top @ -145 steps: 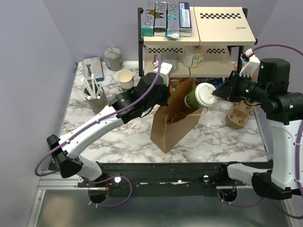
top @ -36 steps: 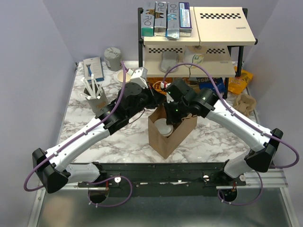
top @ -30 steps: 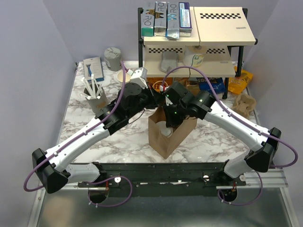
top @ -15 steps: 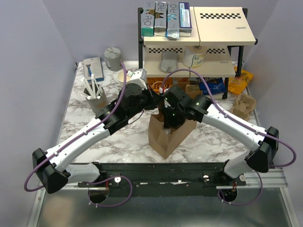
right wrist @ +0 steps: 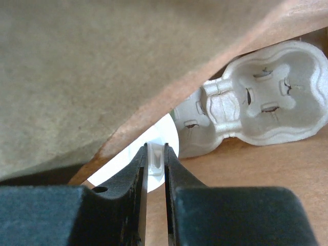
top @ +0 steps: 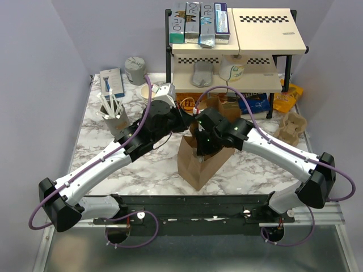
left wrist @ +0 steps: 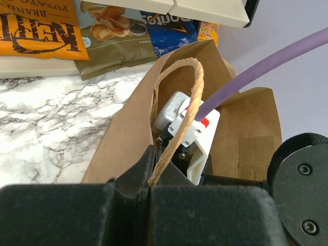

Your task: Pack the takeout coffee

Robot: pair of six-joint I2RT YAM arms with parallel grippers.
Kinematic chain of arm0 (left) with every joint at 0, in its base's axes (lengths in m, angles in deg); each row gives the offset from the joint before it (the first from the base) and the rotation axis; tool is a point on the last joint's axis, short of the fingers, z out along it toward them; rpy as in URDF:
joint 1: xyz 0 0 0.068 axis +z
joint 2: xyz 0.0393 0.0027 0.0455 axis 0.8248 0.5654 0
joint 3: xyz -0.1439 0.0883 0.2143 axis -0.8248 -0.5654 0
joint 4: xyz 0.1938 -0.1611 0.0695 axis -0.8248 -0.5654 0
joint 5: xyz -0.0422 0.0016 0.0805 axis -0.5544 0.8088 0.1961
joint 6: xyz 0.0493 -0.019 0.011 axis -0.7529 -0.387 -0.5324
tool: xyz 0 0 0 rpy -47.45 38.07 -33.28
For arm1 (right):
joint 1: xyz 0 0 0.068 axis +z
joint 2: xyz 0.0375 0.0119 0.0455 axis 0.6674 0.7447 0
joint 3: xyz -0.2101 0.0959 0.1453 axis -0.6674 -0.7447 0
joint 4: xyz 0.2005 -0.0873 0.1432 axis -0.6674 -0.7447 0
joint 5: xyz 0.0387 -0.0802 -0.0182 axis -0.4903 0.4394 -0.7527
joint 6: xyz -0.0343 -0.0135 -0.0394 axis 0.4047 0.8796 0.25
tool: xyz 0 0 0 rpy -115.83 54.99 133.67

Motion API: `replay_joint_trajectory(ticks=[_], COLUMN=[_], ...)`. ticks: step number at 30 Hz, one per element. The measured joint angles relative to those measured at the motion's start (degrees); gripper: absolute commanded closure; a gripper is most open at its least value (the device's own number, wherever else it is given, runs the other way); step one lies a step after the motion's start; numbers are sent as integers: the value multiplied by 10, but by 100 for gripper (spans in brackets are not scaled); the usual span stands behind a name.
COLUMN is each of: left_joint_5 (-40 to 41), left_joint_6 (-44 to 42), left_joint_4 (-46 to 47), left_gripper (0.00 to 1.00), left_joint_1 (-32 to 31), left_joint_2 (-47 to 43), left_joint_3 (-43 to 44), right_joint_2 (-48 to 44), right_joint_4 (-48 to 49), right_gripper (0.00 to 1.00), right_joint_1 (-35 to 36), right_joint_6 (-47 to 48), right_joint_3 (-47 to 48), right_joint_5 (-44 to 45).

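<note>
The takeout coffee shows only as its white lid (right wrist: 166, 134) in the right wrist view, deep inside the brown paper bag (top: 199, 161). My right gripper (right wrist: 156, 163) is shut on the lid's raised spout. A grey pulp cup carrier (right wrist: 256, 100) lies in the bag just beside the lid. In the top view my right gripper (top: 199, 146) reaches down into the bag's mouth and hides the cup. My left gripper (left wrist: 150, 177) is shut on the bag's twisted paper handle (left wrist: 192, 97) and holds the bag (left wrist: 123, 138) open; it shows at the bag's back edge (top: 185, 122).
A shelf rack (top: 238, 51) with boxes stands at the back, snack bags (top: 283, 97) under it. A grey cup of white sticks (top: 113, 115) and stacked lidless cups (top: 146, 90) stand at the left. Another pulp carrier (top: 294, 126) sits at the right.
My right gripper has gone from holding the cup above the table to lowering it deep into the bag; the lid no longer shows from above. My left gripper keeps hold of the handle.
</note>
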Motion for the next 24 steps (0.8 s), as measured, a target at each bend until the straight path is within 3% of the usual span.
replay_joint_trajectory(ticks=[10,12,14,24], left_joint_5=[1,1,1,1], left_joint_6=[0,0,0,0], left_joint_4=[10,11,12,21], left_gripper=[100,100,100,100], left_joint_1=[0,0,0,0], left_joint_2=[-2,-2,-2,-3], left_joint_3=[0,0,0,0], right_joint_2=[-7,-8,-8,-12], right_joint_4=[5,5,5,-1], right_gripper=[76,75,68,55], right_joint_1=[0,0,0,0], right_joint_6=[-10,-11,-13,-23], right_joint_3=[-15,-15,-15,-14], right_joint_5=[4,4,4,6])
